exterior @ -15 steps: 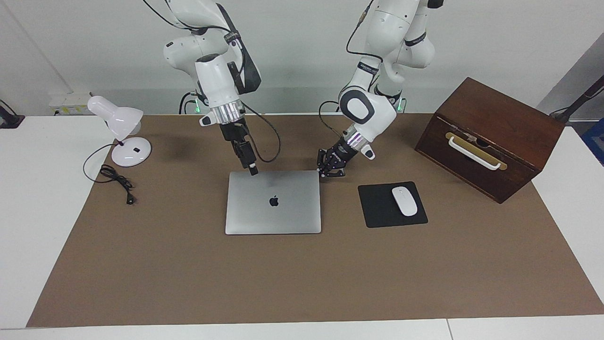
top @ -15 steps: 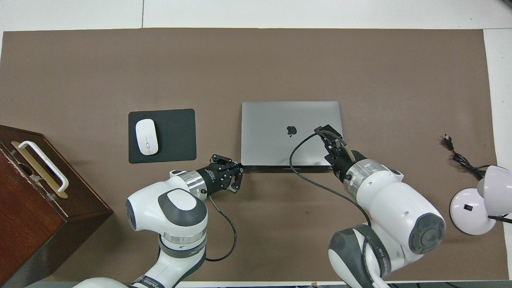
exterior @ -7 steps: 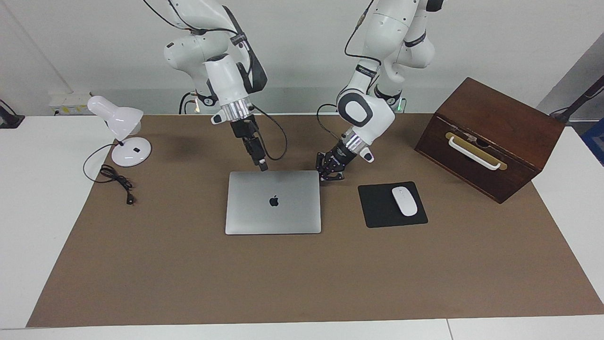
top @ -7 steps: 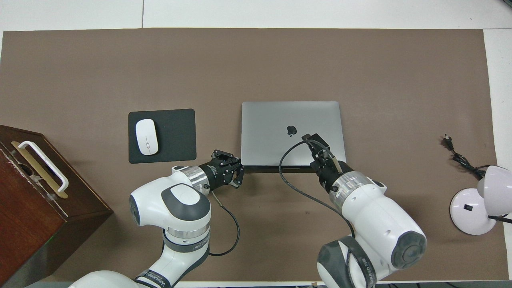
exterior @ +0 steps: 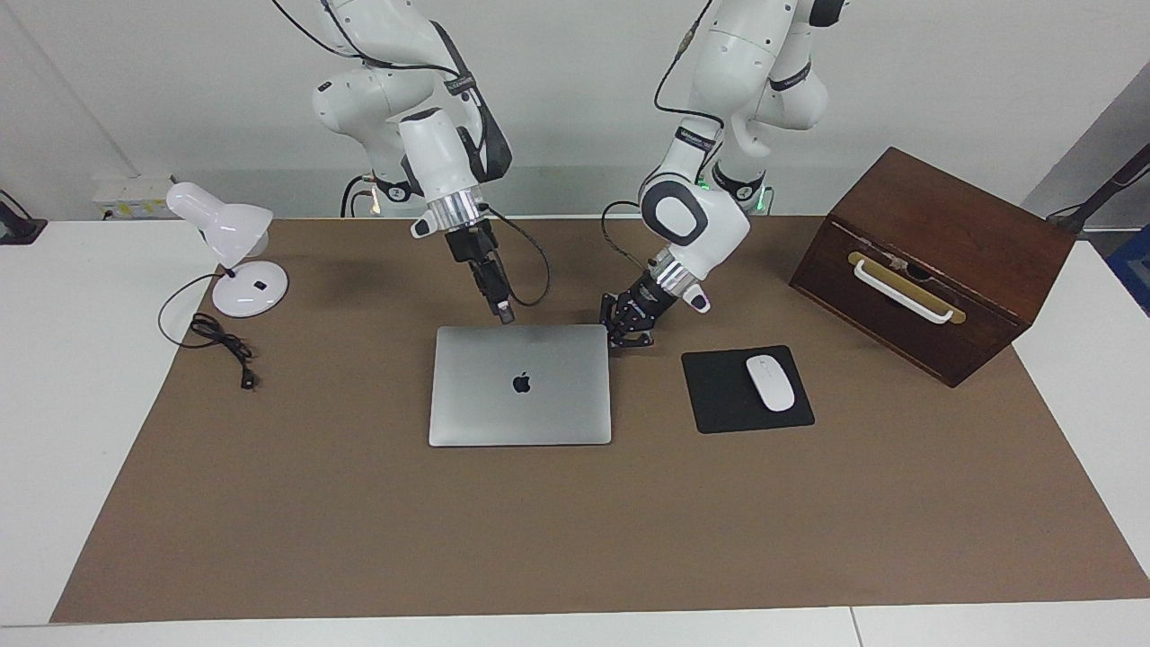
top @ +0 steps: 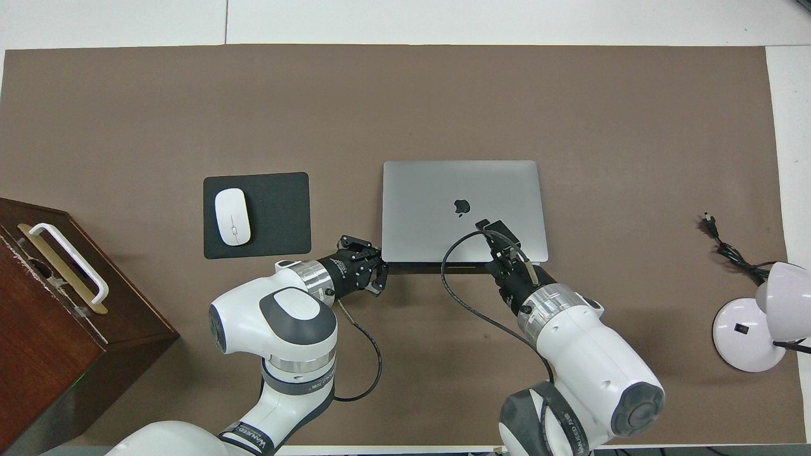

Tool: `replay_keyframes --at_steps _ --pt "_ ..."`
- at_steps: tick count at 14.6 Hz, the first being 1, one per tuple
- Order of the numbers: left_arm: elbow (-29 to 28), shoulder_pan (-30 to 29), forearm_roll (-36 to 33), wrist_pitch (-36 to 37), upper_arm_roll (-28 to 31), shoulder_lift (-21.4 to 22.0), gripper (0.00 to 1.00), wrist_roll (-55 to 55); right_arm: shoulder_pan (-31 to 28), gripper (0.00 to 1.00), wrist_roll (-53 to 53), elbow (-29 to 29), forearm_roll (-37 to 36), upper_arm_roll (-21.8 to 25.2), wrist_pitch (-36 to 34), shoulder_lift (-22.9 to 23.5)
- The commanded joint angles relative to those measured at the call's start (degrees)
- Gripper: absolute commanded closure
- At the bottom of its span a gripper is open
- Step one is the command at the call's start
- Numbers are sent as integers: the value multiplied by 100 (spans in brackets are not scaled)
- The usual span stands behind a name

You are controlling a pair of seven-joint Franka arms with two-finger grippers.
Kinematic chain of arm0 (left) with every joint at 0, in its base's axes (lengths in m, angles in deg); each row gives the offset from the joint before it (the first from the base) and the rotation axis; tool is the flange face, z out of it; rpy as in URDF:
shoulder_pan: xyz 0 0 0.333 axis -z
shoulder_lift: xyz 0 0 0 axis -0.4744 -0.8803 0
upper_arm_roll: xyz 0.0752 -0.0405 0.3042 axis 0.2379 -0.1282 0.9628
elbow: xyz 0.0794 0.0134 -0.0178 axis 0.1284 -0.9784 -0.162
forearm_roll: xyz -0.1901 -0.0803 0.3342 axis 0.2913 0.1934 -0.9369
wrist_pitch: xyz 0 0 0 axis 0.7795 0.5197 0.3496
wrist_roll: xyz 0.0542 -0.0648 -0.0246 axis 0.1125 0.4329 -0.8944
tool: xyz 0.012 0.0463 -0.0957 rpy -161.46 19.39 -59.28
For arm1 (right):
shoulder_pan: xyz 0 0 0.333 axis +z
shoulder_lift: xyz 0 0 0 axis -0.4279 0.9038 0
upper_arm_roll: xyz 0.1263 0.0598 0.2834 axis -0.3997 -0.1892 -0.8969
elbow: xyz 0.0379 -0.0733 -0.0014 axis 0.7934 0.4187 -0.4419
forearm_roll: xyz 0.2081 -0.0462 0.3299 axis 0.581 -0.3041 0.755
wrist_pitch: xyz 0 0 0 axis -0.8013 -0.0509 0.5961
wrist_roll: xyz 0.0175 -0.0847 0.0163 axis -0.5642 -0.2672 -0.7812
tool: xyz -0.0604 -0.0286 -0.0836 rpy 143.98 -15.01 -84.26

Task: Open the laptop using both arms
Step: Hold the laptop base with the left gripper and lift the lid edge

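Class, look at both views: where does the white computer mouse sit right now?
The white mouse lies on the black mouse pad, beside the partly open laptop toward the left arm's end, between it and the wooden box.

I see a white table point(exterior: 54, 377) under a brown mat point(exterior: 575, 521); on it lie the partly open laptop point(exterior: 520, 385), mouse pad point(exterior: 719, 395), wooden box point(exterior: 934, 261), and lamp point(exterior: 235, 256), apparently unplugged.

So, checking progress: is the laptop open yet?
Partly: the laptop's lid is raised at the edge near the arms, logo facing up, no keyboard showing.
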Motion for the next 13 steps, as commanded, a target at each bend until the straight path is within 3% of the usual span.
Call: replay_keyframes --at_steps 1,13 --pt "159 125 182 -166 27 -208 100 147 16 0 243 200 -65 4 265 -86" --pt "142 195 173 -236 27 -305 100 314 16 0 402 147 -74 4 239 265"
